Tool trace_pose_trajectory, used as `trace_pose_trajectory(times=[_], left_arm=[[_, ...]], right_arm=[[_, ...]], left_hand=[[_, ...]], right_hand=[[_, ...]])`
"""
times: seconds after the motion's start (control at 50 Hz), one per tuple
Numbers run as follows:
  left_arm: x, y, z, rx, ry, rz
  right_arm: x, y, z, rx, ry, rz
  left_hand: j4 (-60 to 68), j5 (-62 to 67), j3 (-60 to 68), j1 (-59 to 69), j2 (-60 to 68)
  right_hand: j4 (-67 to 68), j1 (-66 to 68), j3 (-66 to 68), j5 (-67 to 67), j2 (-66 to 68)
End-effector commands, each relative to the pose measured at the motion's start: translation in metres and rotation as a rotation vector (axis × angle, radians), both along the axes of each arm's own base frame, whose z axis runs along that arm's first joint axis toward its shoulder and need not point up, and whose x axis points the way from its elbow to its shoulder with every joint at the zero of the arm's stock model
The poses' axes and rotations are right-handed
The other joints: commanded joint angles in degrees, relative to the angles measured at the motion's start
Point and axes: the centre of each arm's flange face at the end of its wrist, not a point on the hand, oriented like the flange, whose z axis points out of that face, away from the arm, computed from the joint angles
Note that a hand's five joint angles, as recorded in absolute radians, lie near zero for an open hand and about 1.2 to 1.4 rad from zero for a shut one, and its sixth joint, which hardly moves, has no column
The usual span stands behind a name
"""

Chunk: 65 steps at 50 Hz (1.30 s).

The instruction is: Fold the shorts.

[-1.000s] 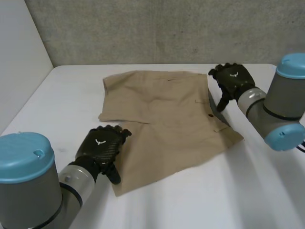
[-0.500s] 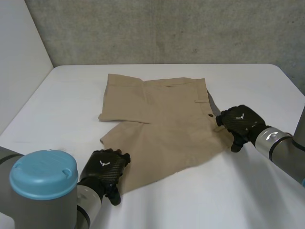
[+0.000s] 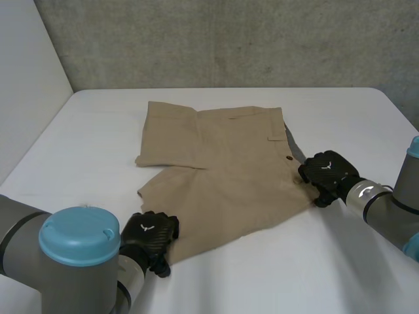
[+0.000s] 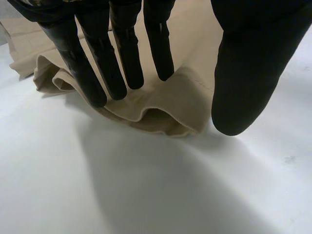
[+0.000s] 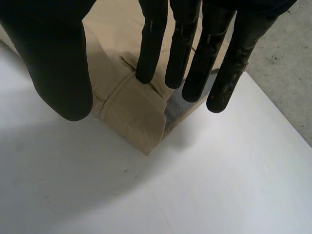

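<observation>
Tan shorts (image 3: 222,167) lie flat on the white table (image 3: 294,275), waistband to the right and legs to the left. My left hand (image 3: 149,237) is at the near leg's hem corner. In the left wrist view its straight fingers (image 4: 122,63) rest on the rumpled hem (image 4: 161,105), with the thumb (image 4: 243,73) standing apart just off the cloth's edge. My right hand (image 3: 325,173) sits at the near end of the waistband. In the right wrist view its fingers (image 5: 185,44) reach over the waistband corner (image 5: 131,114) and the thumb (image 5: 53,63) stands on the other side, so the corner lies in the gap.
A grey concrete wall (image 3: 229,39) runs along the table's far edge and a white panel (image 3: 26,85) closes the left side. Bare tabletop lies in front of the shorts and to both sides.
The right hand came from the far end of the waistband down to its near corner. The left hand drew back to the hem corner. Both hands' fingers have closed in somewhat.
</observation>
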Motion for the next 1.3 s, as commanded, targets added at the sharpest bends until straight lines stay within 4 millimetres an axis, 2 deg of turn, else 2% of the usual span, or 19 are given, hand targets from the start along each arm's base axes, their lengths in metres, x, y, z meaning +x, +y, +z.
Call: trace_pose_trajectory(times=[0.02, 0.16, 0.22, 0.24, 0.28, 0.38, 0.44, 0.52, 0.56, 0.64, 0.68, 0.78, 0.94, 1.02, 1.1, 1.14, 1.2, 1.24, 1.3], left_arm=[[-0.002, -0.004, 0.001, -0.022, 0.017, 0.005], [-0.003, -0.009, 0.002, -0.048, 0.032, 0.01], [-0.005, -0.011, 0.0, -0.058, 0.034, 0.01], [-0.008, -0.009, -0.012, -0.021, -0.002, -0.002], [-0.008, -0.009, -0.013, -0.02, -0.003, -0.002], [-0.01, -0.011, -0.015, -0.02, -0.004, -0.003], [-0.012, -0.013, -0.01, -0.036, 0.005, -0.004], [-0.012, -0.013, 0.015, -0.091, 0.051, -0.003], [-0.008, -0.012, 0.043, -0.154, 0.103, 0.006], [0.0, -0.006, 0.076, -0.221, 0.157, 0.012], [0.003, -0.003, 0.09, -0.246, 0.177, 0.015], [0.022, 0.015, 0.135, -0.314, 0.213, 0.018], [0.054, 0.056, 0.172, -0.329, 0.217, 0.01], [0.067, 0.077, 0.18, -0.302, 0.215, -0.021], [0.069, 0.088, 0.179, -0.263, 0.218, -0.074], [0.068, 0.085, 0.177, -0.258, 0.222, -0.08], [0.066, 0.068, 0.171, -0.266, 0.22, -0.048], [0.06, 0.043, 0.16, -0.253, 0.201, -0.013], [0.052, 0.019, 0.149, -0.238, 0.19, 0.008]], right_arm=[[0.0, -0.002, 0.0, -0.005, 0.0, -0.001], [0.001, -0.001, 0.003, -0.011, 0.0, 0.0], [0.001, -0.001, 0.005, -0.013, -0.002, 0.001], [0.001, 0.007, 0.008, -0.002, -0.003, 0.001], [0.001, 0.008, 0.008, -0.002, -0.003, 0.001], [-0.001, 0.008, 0.009, 0.0, -0.001, -0.008], [-0.001, 0.011, 0.013, -0.005, -0.001, -0.01], [-0.003, 0.019, 0.024, -0.014, -0.003, -0.015], [-0.004, 0.027, 0.03, -0.004, 0.003, -0.017], [-0.007, 0.041, 0.045, 0.036, 0.009, -0.033], [-0.009, 0.05, 0.061, 0.037, 0.011, -0.035], [-0.013, 0.075, 0.085, 0.094, 0.027, -0.029], [-0.034, 0.124, 0.122, 0.195, 0.148, -0.022], [-0.045, 0.152, 0.142, 0.214, 0.229, 0.006], [-0.047, 0.164, 0.15, 0.226, 0.245, 0.053], [-0.044, 0.165, 0.15, 0.213, 0.226, 0.086], [-0.044, 0.158, 0.148, 0.208, 0.199, 0.103], [-0.046, 0.139, 0.135, 0.24, 0.18, 0.101], [-0.047, 0.116, 0.118, 0.265, 0.162, 0.082]], left_hand=[[11.16, 11.39, 11.34, 10.75, 11.28], [19.91, 20.13, 20.09, 19.49, 20.02], [24.61, 24.84, 24.79, 24.2, 24.73], [16.86, 17.09, 17.04, 16.45, 16.98], [20.24, 20.46, 20.42, 19.82, 20.35], [44.59, 44.81, 44.77, 44.17, 44.71], [44.62, 44.85, 44.8, 44.21, 44.74], [44.62, 44.85, 44.8, 44.21, 44.74], [44.62, 44.85, 44.8, 44.21, 44.74], [44.62, 44.85, 44.8, 44.21, 44.74], [44.62, 44.85, 44.8, 44.21, 44.74], [44.62, 44.85, 44.8, 44.21, 44.74], [44.62, 44.85, 44.8, 44.21, 44.74], [44.62, 44.85, 44.8, 44.21, 44.74], [44.62, 44.85, 44.8, 44.21, 44.74], [44.62, 44.85, 44.8, 44.21, 44.74], [44.62, 44.85, 44.8, 44.21, 44.74], [44.62, 44.85, 44.8, 44.21, 44.74], [44.62, 44.85, 44.8, 44.21, 44.74]], right_hand=[[13.48, 20.36, 13.5, 15.85, 13.47], [36.01, 42.89, 36.02, 38.37, 36.0], [36.14, 43.03, 36.16, 38.51, 36.13], [36.14, 43.03, 36.16, 38.51, 36.13], [36.14, 43.03, 36.16, 38.51, 36.13], [36.14, 43.03, 36.16, 38.51, 36.13], [36.14, 43.03, 36.16, 38.51, 36.13], [36.14, 43.03, 36.16, 38.51, 36.13], [36.14, 43.03, 36.16, 38.51, 36.13], [36.14, 43.03, 36.16, 38.51, 36.13], [36.14, 43.03, 36.16, 38.51, 36.13], [36.14, 43.03, 36.16, 38.51, 36.13], [36.14, 43.03, 36.16, 38.51, 36.13], [36.14, 43.03, 36.16, 38.51, 36.13], [36.14, 43.03, 36.16, 38.51, 36.13], [36.14, 43.03, 36.16, 38.51, 36.13], [36.14, 43.03, 36.16, 38.51, 36.13], [36.14, 43.03, 36.16, 38.51, 36.13], [36.14, 43.03, 36.16, 38.51, 36.13]])
